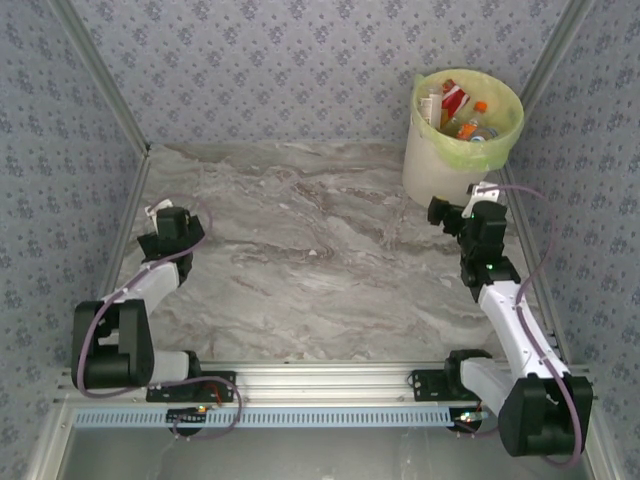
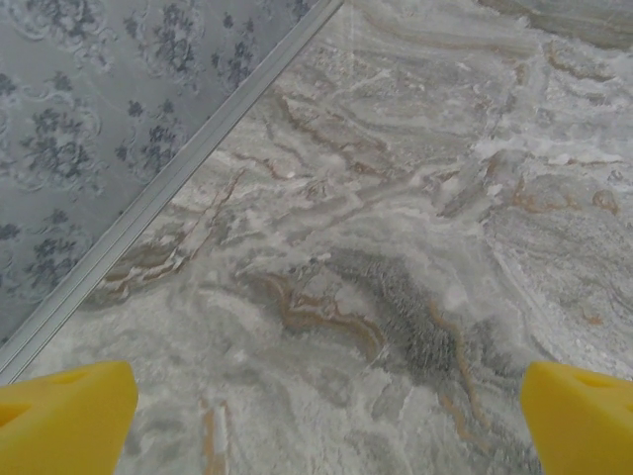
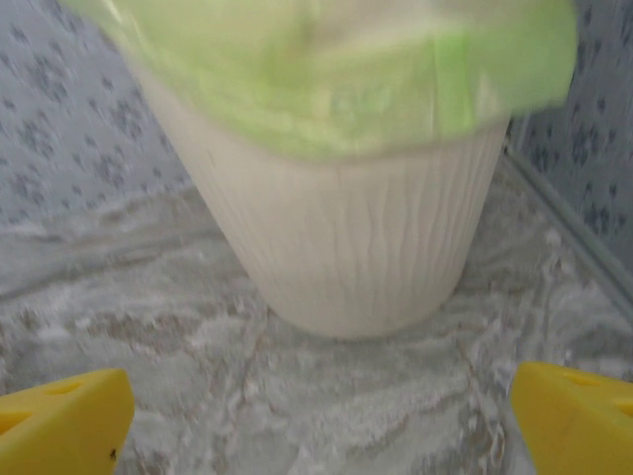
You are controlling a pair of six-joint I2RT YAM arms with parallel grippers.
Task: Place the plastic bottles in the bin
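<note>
The white bin (image 1: 428, 170) with its yellow-green bag stands at the far right corner of the marble table (image 1: 320, 270). Several plastic bottles (image 1: 458, 108) with red, orange and white labels lie inside it. My right gripper (image 1: 462, 207) hovers just in front of the bin's base, open and empty. In the right wrist view the bin's ribbed wall (image 3: 366, 247) looms close ahead of the right gripper (image 3: 321, 421), whose yellow fingertips (image 3: 59, 421) are spread wide. My left gripper (image 1: 160, 218) sits by the left wall, and the left wrist view shows the gripper (image 2: 326, 426) open over bare marble.
Patterned walls enclose the table on the left, back and right. A metal rail (image 2: 168, 188) runs along the left wall's foot close to the left gripper. The right wall's rail (image 3: 569, 223) passes just beside the bin.
</note>
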